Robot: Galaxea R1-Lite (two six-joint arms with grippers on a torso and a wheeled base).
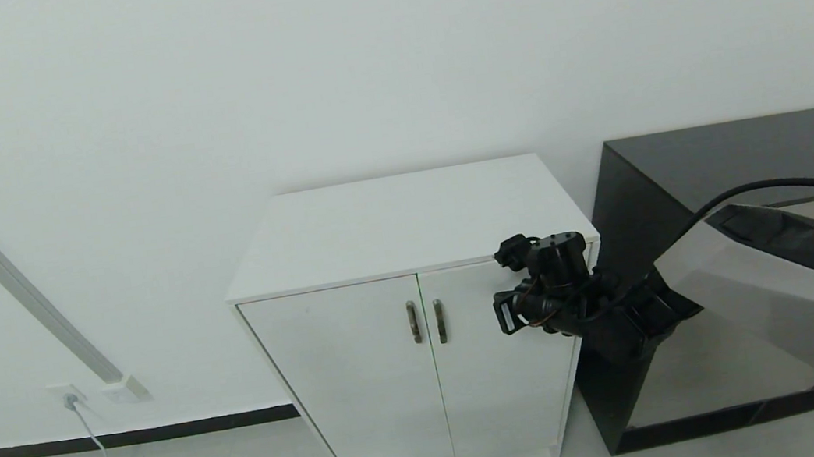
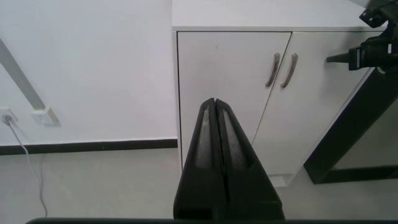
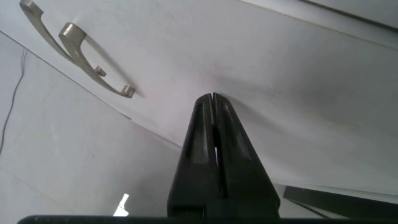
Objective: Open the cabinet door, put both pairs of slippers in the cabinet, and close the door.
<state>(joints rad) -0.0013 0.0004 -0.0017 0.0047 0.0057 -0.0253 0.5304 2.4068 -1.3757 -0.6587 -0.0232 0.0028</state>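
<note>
In the head view the white cabinet stands against the wall with both doors shut, its two handles upright side by side at the middle seam. The right gripper hangs just in front of the right door, with the handles to its left. The left wrist view adds the left gripper, fingers pressed together and empty, well back from the cabinet front it faces. The right wrist view shows the right gripper's fingers closed on nothing, their tips very near the door face; whether they touch it I cannot tell.
</note>
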